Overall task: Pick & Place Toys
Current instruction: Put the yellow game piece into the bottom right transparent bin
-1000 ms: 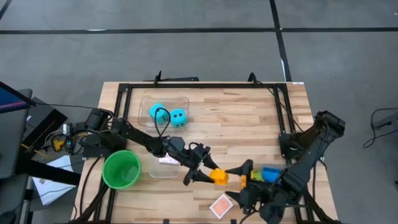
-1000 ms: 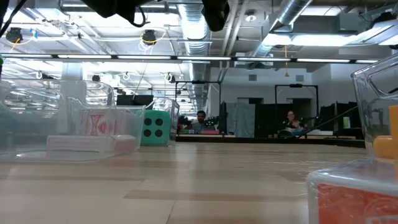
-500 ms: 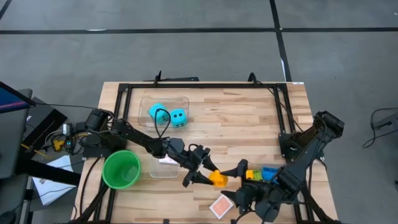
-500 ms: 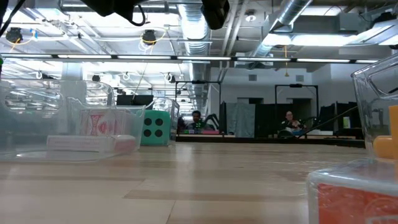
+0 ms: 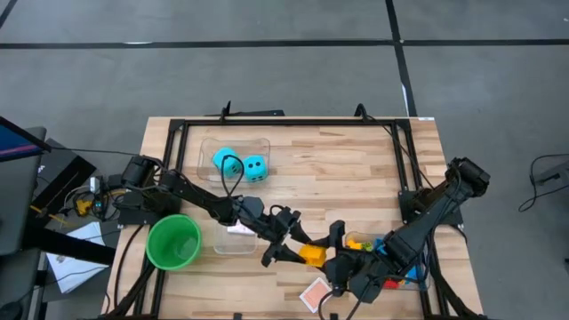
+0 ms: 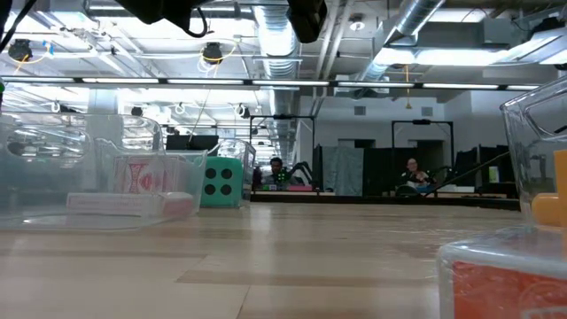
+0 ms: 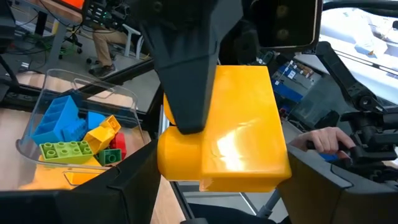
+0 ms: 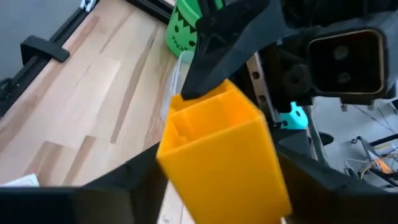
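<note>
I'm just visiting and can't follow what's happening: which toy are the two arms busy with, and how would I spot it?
Look at the near edge of the wooden table, where the two dark arms meet. Between the left gripper and the right gripper sits a yellow brick, held by the left gripper's fingers. It is the only brick held in the air; the others lie in the clear bin to the right.

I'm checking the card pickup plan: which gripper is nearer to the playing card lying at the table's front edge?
Right. The right gripper sits just behind and beside the playing card, jaws around the yellow brick. The left gripper, holding that brick, is farther back and to the left.
</note>
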### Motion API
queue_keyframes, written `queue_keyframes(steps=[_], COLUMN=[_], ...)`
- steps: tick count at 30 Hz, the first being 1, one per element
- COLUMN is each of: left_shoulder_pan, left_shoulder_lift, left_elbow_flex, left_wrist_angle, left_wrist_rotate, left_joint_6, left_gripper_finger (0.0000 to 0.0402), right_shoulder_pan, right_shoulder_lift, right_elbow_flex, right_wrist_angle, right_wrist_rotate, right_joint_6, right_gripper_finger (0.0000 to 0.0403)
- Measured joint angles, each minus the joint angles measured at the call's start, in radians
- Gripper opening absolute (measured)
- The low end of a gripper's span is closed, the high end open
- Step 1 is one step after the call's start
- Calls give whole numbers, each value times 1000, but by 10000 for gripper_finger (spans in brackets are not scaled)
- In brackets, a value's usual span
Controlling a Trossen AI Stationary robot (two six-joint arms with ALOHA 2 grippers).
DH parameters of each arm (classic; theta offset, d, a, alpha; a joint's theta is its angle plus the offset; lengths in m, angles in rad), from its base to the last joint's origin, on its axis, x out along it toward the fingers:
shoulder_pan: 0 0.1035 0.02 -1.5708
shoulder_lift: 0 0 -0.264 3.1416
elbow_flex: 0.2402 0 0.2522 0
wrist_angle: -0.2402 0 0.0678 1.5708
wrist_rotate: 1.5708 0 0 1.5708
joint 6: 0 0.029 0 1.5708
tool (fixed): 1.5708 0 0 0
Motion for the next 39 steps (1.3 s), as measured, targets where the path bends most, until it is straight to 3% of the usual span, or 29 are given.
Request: queue_keyframes(steps=[6, 10, 16, 26, 30, 39], left_shoulder_pan=[0, -2, -1, 16, 15, -40], left_shoulder_lift=[1, 1, 0, -77, -106, -105], left_elbow_flex=[2, 3, 3, 1, -2, 0], left_wrist_angle=[0, 5, -4, -271, -356, -338], left_wrist_rotate=[4, 7, 1, -7, -13, -5], left_joint_6=[-17, -16, 63, 208, 243, 391], left_gripper_finger=[259, 265, 330, 370, 369, 360], right_shoulder_pan=[17, 27, 29, 65, 84, 126], right_shoulder_lift=[1, 1, 1, -9, -9, -9], right_elbow_flex=[0, -1, -1, 10, 63, 145], right_wrist_angle=[21, 53, 68, 27, -176, -562], right_wrist_rotate=[1, 2, -1, 36, 54, 59], right_joint_6=[-62, -90, -66, -15, 136, 519], right_gripper_finger=[137, 137, 137, 134, 133, 133])
